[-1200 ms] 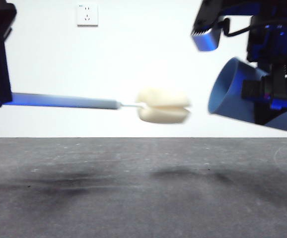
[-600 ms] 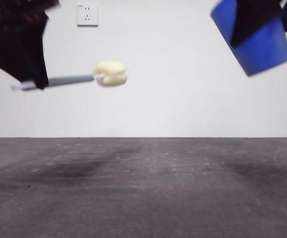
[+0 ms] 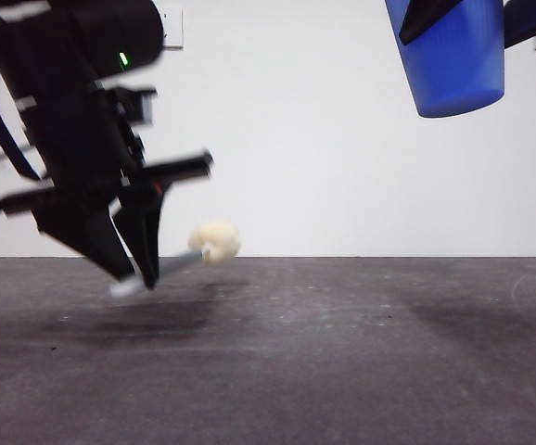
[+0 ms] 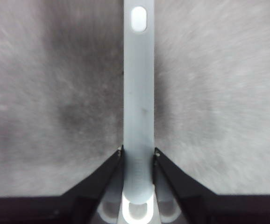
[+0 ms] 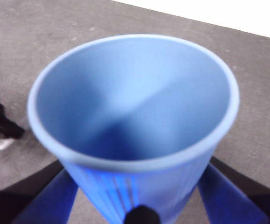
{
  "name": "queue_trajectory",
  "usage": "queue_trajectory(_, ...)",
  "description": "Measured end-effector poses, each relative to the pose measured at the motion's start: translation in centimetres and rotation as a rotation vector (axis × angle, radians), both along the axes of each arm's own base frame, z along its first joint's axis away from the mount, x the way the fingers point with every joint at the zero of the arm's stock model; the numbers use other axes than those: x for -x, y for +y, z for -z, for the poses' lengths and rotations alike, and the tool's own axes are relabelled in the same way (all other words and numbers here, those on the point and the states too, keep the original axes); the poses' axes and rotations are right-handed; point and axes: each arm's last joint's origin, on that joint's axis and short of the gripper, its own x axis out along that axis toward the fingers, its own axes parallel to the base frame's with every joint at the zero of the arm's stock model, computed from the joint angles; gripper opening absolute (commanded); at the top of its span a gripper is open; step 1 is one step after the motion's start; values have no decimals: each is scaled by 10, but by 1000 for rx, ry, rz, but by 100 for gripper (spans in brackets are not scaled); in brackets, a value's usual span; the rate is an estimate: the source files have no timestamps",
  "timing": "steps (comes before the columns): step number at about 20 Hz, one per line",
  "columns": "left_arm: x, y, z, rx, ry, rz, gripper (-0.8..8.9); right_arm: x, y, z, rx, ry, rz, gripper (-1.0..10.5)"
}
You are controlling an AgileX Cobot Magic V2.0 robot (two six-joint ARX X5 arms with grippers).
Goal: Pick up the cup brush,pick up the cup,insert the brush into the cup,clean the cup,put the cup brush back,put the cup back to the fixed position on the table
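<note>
Cup brush (image 3: 180, 262) lower now, near table (image 3: 342, 352).

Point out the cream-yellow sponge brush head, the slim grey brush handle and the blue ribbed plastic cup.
Cream-yellow sponge brush head (image 3: 217, 241), front view, its rounded middle.
Slim grey brush handle (image 4: 138, 102), left wrist view, mid-shaft.
Blue ribbed plastic cup (image 3: 453, 65), front view, outer wall.

- No readable text, label, brand, number or sign shows in any view.
- The blue cup (image 5: 135, 126) carries only plain ribs, with no print.
- The grey brush handle (image 4: 138, 93) is unmarked.
- The wall socket (image 3: 171, 28) behind the dark arm shows no legible marking.
</note>
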Motion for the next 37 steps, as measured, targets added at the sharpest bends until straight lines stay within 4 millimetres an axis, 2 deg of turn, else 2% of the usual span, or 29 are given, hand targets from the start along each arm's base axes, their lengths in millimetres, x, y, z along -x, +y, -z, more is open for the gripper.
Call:
queue_trajectory(7,-7,-19,34,-24,33,-58,-9,0,1,0,-19,12,-17,-12)
queue_trajectory(11,-8,-23,36,-8,33,-86,7,0,1,0,-20,14,-16,-12)
queue_trajectory(12,-7,-24,36,-6,32,-86,42,0,1,0,-22,15,-15,-12)
queue_trajectory(14,-7,-25,36,-2,33,-89,259,0,1,0,-23,15,-15,-12)
queue_trajectory(15,-7,-25,36,0,36,-88,334,0,1,0,-23,15,-15,-12)
queue_trajectory(21,-1,-24,30,-26,55,-58,355,-8,8,4,-26,16,-13,-13)
queue_trajectory(23,2,-22,21,-15,34,-51,355,-16,16,6,-42,-3,-13,-13)
queue_trajectory(25,7,-18,3,9,-10,-36,355,-28,25,12,-69,-32,-10,-13)
queue_trajectory(28,19,-10,-24,23,-57,-7,354,-44,30,45,-86,-25,-11,-13)
queue_trajectory(31,36,3,-57,62,-133,30,355,-59,24,87,-95,0,18,-13)
queue_trajectory(34,57,16,-91,157,-223,62,355,-78,18,111,-132,-5,21,-13)
queue_trajectory(37,77,29,-113,214,-280,84,355,-97,18,132,-146,-18,43,-13)
